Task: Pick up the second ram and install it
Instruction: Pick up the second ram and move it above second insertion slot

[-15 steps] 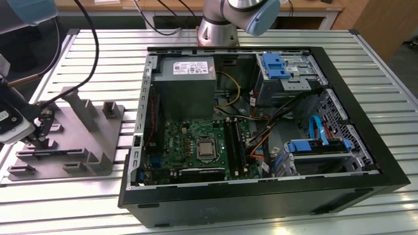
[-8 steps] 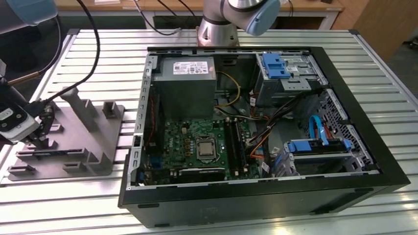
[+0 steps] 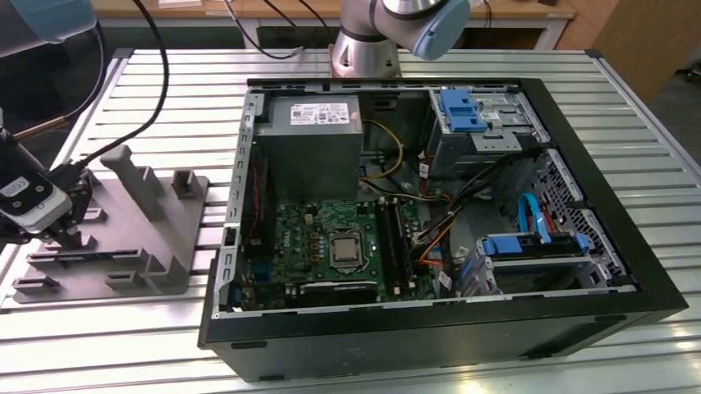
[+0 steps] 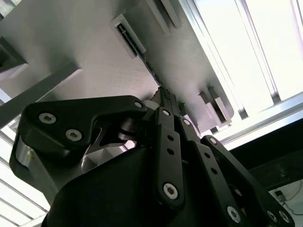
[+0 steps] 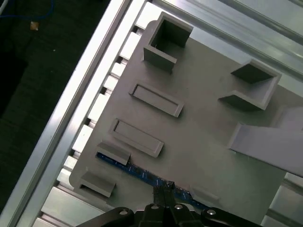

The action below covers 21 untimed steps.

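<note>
Dark-blue second ram (image 5: 128, 168) is stood on edge in the grey tray (image 3: 176, 238) at the exterior view's left; its long axis is crossed by the gripper (image 5: 164, 187), which is clamped on its mid-length.

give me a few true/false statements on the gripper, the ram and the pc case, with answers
1. The gripper is at the grey fixture tray, closed on the second ram. True.
2. The second ram is seated in the motherboard. False: it lies in the tray.
3. The PC case is open, showing its inside. True.
4. The tray sits to the exterior view's right of the case. False: it is on the left.
</note>
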Tool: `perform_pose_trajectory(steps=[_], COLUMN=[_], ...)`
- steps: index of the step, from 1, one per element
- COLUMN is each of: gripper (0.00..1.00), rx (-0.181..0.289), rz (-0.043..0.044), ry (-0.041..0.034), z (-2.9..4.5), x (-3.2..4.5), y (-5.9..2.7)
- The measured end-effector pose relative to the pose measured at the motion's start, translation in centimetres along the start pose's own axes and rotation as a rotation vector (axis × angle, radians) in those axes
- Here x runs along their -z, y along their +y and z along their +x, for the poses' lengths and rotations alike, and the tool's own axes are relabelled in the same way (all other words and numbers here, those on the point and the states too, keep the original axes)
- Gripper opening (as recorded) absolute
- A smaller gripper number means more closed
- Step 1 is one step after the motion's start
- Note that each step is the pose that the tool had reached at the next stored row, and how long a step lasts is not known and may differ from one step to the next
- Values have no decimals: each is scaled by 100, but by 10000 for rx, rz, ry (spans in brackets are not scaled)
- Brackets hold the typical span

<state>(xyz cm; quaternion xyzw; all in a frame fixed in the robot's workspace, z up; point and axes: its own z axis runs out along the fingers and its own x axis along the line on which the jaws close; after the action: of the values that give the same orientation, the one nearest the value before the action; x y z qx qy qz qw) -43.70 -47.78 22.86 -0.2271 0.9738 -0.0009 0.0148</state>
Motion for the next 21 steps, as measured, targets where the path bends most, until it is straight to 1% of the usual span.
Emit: perform_pose_trajectory(steps=[21], gripper=[10], rx=[2226], rz=[-63], ry=[-19], z=[0], x=[-2], y=[0])
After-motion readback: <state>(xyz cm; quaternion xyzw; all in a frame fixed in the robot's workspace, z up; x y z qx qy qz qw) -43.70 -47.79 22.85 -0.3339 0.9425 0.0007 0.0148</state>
